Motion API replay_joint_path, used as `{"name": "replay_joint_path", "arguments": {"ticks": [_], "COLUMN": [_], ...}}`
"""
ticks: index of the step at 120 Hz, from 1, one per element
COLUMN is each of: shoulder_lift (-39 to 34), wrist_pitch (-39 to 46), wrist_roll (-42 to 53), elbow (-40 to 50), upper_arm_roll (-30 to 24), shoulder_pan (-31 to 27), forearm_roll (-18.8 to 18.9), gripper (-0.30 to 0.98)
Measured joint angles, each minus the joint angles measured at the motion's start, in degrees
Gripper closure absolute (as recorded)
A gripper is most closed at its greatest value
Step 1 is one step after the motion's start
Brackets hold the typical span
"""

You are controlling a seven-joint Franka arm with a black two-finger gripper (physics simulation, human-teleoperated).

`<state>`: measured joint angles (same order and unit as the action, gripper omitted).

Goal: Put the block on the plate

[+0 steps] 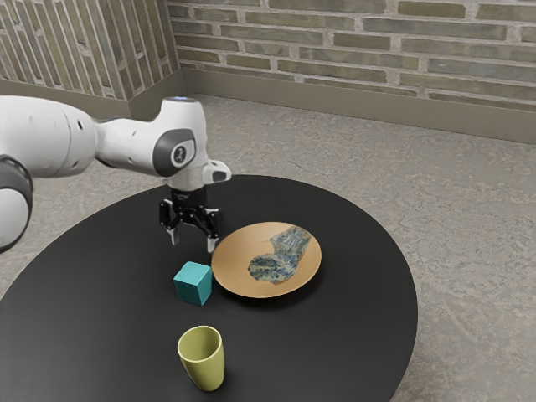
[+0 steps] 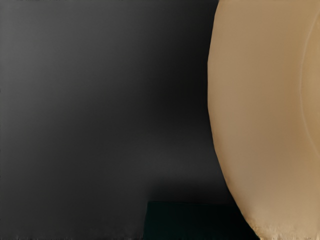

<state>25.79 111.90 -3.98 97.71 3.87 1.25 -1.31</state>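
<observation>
Yellow-green tapered cup [image 1: 203,364]: upright, nearest the camera.
Round tan, blue-patterned plate [image 1: 234,258]: on the black table [image 1: 335,343], toward its edge at the exterior view's right.
Teal cubic block [image 1: 193,283]: on the table, just beside the plate's rim.
Black two-finger gripper [image 1: 193,240]: spread wide, empty.
Grasp: best centred over the block, then lowered straight, clear of the rim.

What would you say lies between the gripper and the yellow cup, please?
In the exterior view, the teal block sits on the black table between the open gripper and the yellow cup, beside the plate.
</observation>
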Motion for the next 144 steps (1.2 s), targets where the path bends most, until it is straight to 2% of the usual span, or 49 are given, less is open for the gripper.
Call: {"name": "replay_joint_path", "arguments": {"ticks": [40, 144], "shoulder_lift": [-5.90, -3.65], "wrist_pitch": [1.59, 4.94], "wrist_roll": [-0.13, -0.53], "elbow": [8.30, 11.30], "upper_arm_roll": [-1.22, -2.77], "shoulder_pan": [0.16, 0.07], "forearm_roll": [0.00, -0.32], "gripper": [0.00, 0.00]}}
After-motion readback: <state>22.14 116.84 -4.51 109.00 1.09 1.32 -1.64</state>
